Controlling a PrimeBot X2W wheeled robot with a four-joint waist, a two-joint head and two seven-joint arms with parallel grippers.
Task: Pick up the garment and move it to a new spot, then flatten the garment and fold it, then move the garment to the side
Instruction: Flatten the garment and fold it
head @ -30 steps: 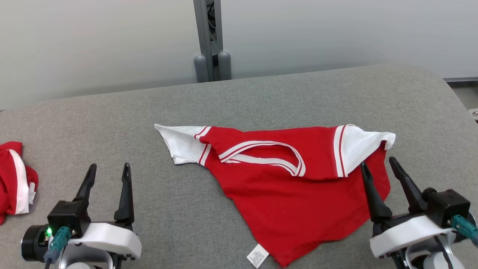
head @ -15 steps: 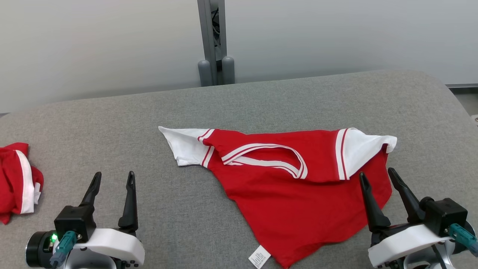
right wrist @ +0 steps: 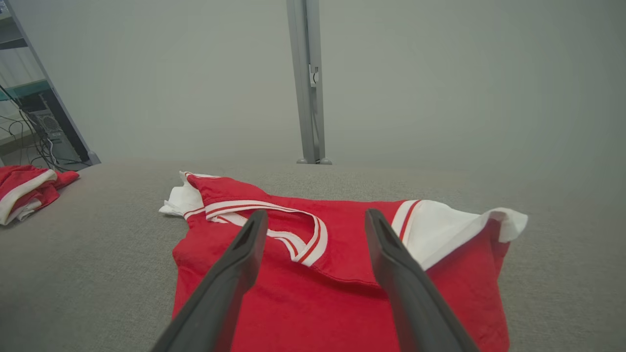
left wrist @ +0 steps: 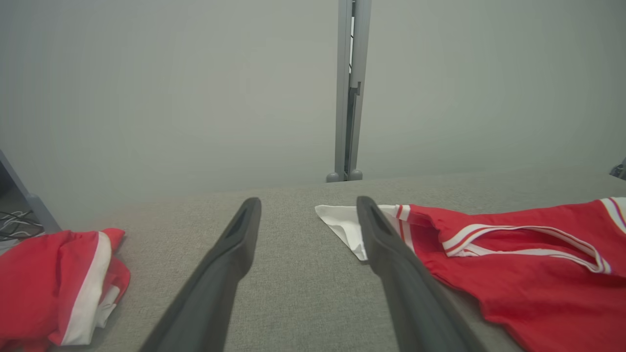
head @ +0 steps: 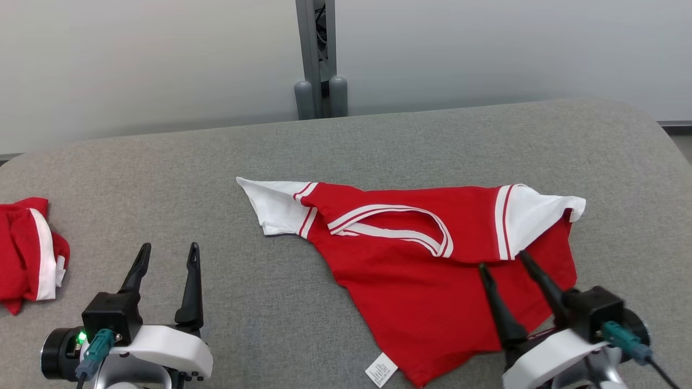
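A red shirt (head: 411,292) with white sleeves and a red-and-white striped collar (head: 394,224) lies on a grey padded table (head: 216,156), right of centre. It is not flat. Its upper part is folded down over the body, and the body narrows to a point at the near edge, where a small white label (head: 381,370) sticks out. The left sleeve (head: 273,208) points left on the bare table, and the right sleeve (head: 535,216) lies across the red cloth. The right gripper (head: 503,261) is over the shirt's near right part, its two dark fingers spread wide and holding nothing. Its tips sit just below the right sleeve, and they do not touch the cloth. The left gripper (head: 169,248) is at the near left over bare table, well apart from the shirt, its jaws also wide and empty. A second red and white bundle (head: 27,254) lies at the table's left edge. A grey post (head: 319,54) stands behind the far edge against a pale wall.
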